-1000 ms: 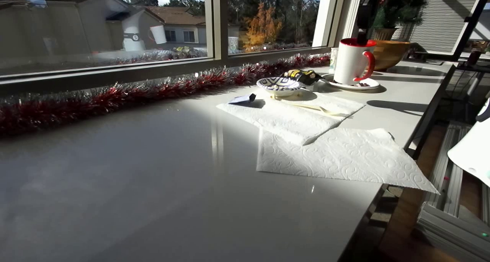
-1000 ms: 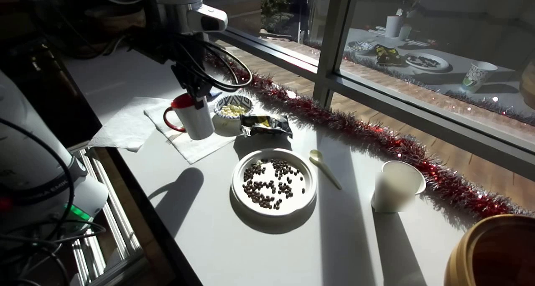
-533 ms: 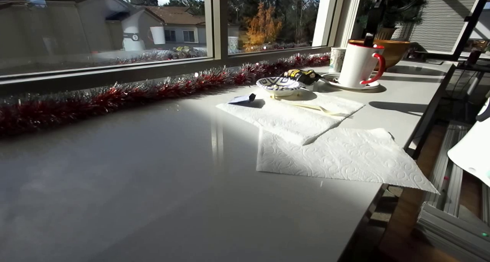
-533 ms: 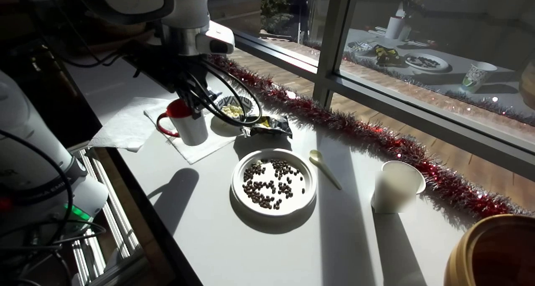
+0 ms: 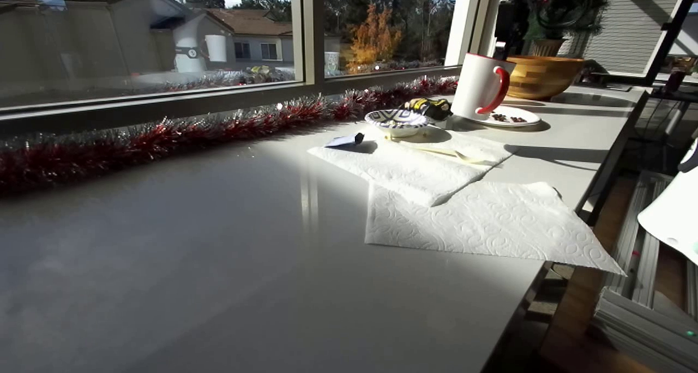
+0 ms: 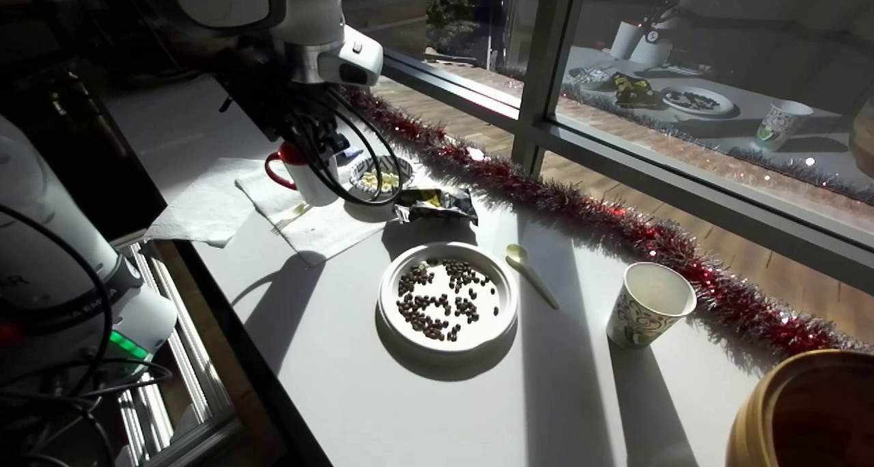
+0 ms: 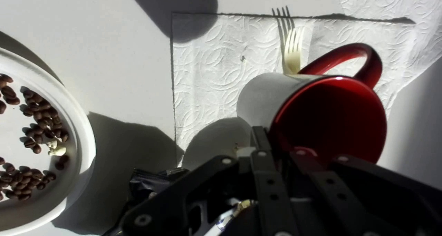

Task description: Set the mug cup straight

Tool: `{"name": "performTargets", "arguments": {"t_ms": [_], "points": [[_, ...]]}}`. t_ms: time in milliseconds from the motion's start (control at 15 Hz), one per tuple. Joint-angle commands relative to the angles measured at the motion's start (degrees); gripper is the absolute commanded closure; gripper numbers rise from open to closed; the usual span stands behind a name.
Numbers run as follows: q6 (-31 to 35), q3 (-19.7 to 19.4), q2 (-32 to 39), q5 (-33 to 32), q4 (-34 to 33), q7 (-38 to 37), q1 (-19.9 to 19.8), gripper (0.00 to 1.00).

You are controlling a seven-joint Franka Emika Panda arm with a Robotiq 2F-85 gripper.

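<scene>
Evidently my gripper (image 7: 280, 143) pinches the mug cup (image 7: 310, 108) by its rim wall: sound spot; likely rigid, slick, breakable.

Plate (image 6: 450, 250): just the one in an exterior view, beans (image 7: 37, 116) on it too many to count
Mug (image 6: 308, 186): one, and it's between ten and eleven o'clock from that plate
Packet (image 6: 437, 206): one, about twelve
Bowls: a pair, patterned bowl (image 6: 359, 171) at eleven, wooden bowl (image 6: 750, 412) near four
Cutlery: two pieces, spoon (image 6: 536, 280) between two and three, and there's a fork (image 7: 292, 53)
Paper cup (image 6: 638, 310): a single one, three o'clock
Paper towels (image 5: 480, 226): two sheets
Garland (image 6: 601, 211): one
Gripper (image 7: 279, 143): one, only one
</scene>
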State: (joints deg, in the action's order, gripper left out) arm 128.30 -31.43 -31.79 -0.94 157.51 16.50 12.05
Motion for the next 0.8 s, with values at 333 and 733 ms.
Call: {"name": "performTargets", "arguments": {"t_ms": [333, 733], "points": [[6.6, 12.7, 11.6, 12.7, -1.5, -2.4, -9.9, 0.98], [8.6, 16.5, 15.0, 12.7, -1.4, -4.0, -13.4, 0.95]]}}
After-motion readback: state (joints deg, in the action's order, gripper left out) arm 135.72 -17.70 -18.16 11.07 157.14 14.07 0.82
